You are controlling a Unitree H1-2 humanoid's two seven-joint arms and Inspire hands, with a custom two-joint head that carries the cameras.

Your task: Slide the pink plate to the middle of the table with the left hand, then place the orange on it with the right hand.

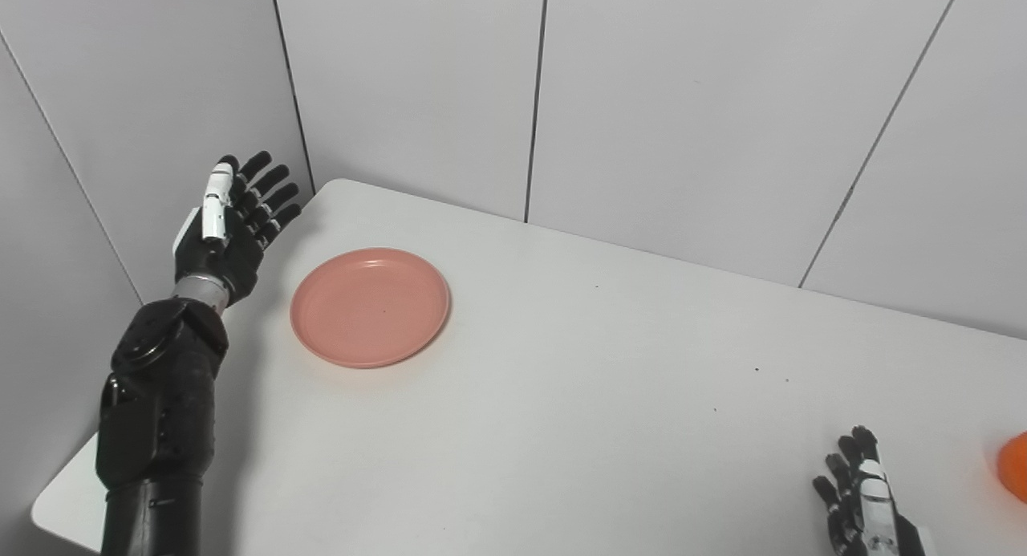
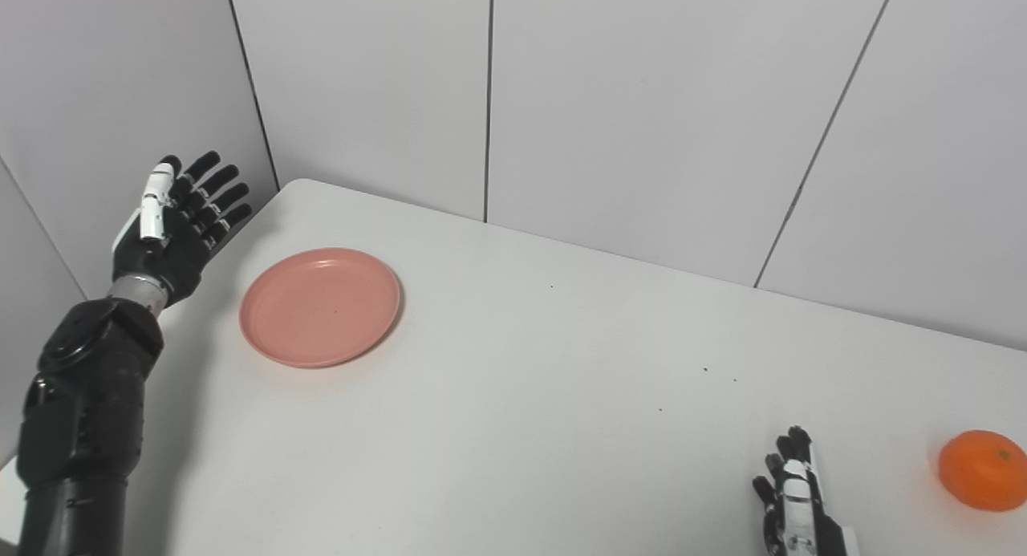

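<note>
The pink plate (image 1: 370,306) lies flat and empty on the left part of the white table (image 1: 562,395). My left hand (image 1: 230,222) is raised above the table's left edge, just left of the plate, open with fingers spread and not touching it. The orange (image 2: 983,469) sits near the table's right front, cut off at the frame edge in the left eye view (image 1: 1014,464). My right hand (image 2: 790,496) is low at the bottom edge, left of the orange, open and holding nothing.
Grey wall panels (image 1: 642,99) close off the back and left sides of the table. The table's rounded far-left corner (image 1: 341,185) is just beyond my left hand. A few small dark specks (image 1: 757,370) dot the tabletop.
</note>
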